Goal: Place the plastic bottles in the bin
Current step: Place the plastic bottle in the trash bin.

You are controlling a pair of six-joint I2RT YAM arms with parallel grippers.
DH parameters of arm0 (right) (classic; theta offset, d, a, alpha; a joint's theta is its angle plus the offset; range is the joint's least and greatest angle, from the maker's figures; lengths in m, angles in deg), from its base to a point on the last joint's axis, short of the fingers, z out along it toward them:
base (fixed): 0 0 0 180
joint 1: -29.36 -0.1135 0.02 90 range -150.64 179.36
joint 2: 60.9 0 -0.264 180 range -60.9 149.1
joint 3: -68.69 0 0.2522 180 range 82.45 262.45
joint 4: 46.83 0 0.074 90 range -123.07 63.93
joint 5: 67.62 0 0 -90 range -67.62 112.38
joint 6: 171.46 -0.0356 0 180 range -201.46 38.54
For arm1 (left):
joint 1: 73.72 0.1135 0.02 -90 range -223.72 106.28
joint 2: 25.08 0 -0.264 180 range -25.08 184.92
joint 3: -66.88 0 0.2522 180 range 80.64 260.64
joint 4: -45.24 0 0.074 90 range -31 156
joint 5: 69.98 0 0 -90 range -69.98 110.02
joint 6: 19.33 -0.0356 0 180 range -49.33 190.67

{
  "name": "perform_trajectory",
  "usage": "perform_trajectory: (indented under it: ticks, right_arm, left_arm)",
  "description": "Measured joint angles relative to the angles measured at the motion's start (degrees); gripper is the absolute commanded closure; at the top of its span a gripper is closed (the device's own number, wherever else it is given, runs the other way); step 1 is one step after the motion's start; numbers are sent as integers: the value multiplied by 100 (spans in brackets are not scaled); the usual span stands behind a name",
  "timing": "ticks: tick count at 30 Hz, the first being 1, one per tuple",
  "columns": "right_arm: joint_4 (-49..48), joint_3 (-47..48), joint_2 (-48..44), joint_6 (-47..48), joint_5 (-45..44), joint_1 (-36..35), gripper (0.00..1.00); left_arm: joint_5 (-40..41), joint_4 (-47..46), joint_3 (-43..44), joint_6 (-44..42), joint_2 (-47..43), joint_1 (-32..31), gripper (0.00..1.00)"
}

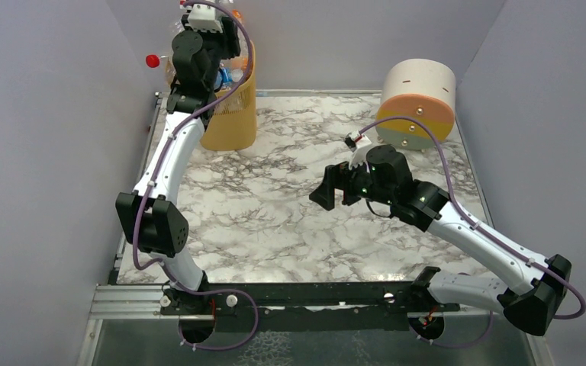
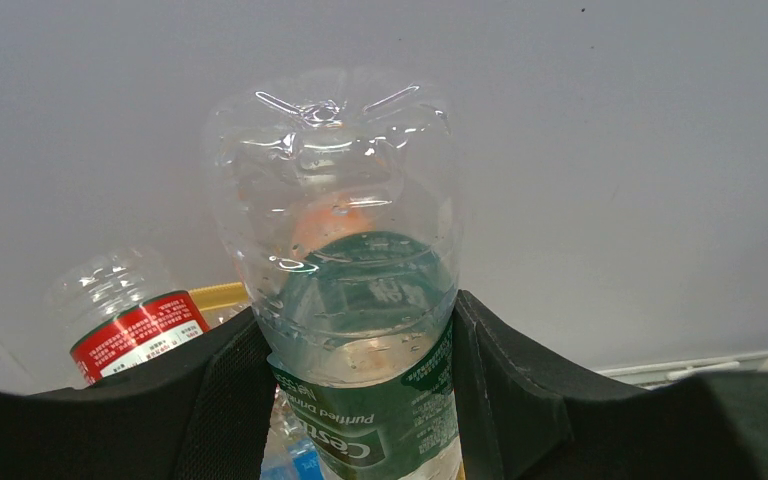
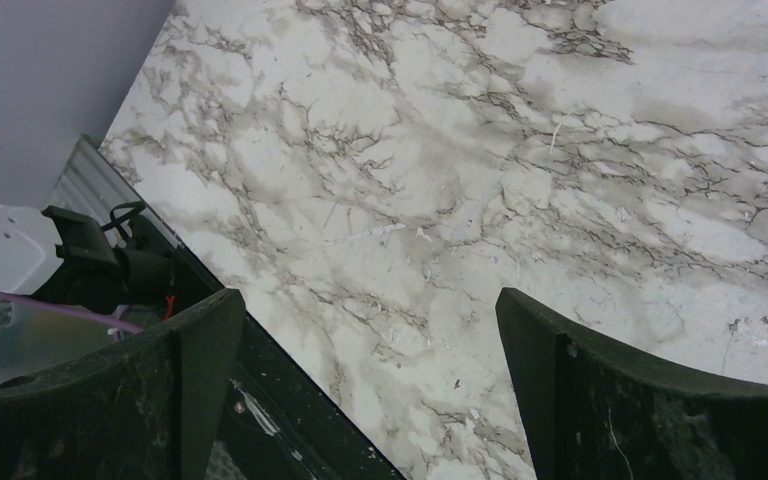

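Note:
My left gripper (image 2: 360,312) is shut on a clear bottle with a green label (image 2: 365,380), held base-up against the grey back wall. In the top view the left gripper (image 1: 225,49) is raised over the yellow-orange bin (image 1: 233,114) at the far left. A bottle with a red label (image 2: 135,335) and the bin's yellow rim (image 2: 218,294) show behind the fingers. A red-capped bottle (image 1: 155,61) sticks out at the bin's left side. My right gripper (image 1: 334,194) is open and empty above the marble table; it also shows in the right wrist view (image 3: 370,310).
A round white, orange and grey drum (image 1: 418,103) stands at the far right of the marble table (image 1: 290,221). Grey walls close in the left, back and right sides. The black front rail (image 3: 290,400) runs along the table's near edge.

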Motion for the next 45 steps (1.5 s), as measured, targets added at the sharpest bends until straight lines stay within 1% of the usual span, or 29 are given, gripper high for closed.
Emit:
perform_trajectory:
  ticks: [7,14,30,33,37,40,42,45]
  right_arm:
    - [-76,-44,61,-28,87,0,0]
    - [-101,-55,116,-61,127,0,1]
    - [-229,-83,210,-74,197,0,0]
    - [-234,-83,227,-101,205,0,0]
    - [-260,-109,249,-109,216,0,0]
    - [-273,-129,249,-109,219,0,1]
    - [-284,-142,249,-111,223,0,0]
    - [-319,-168,249,-114,234,0,0]
  left_arm:
    - [101,-85,85,-308,293,15,47]
    - [136,-83,85,-396,439,59,46]
    - [-35,90,83,105,739,181,44]
    - [-63,87,57,170,739,212,41]
    - [-94,160,31,256,739,236,26]
    - [-125,334,31,271,739,247,18]
    - [-125,490,35,264,739,278,15]
    - [-127,621,57,271,737,334,12]
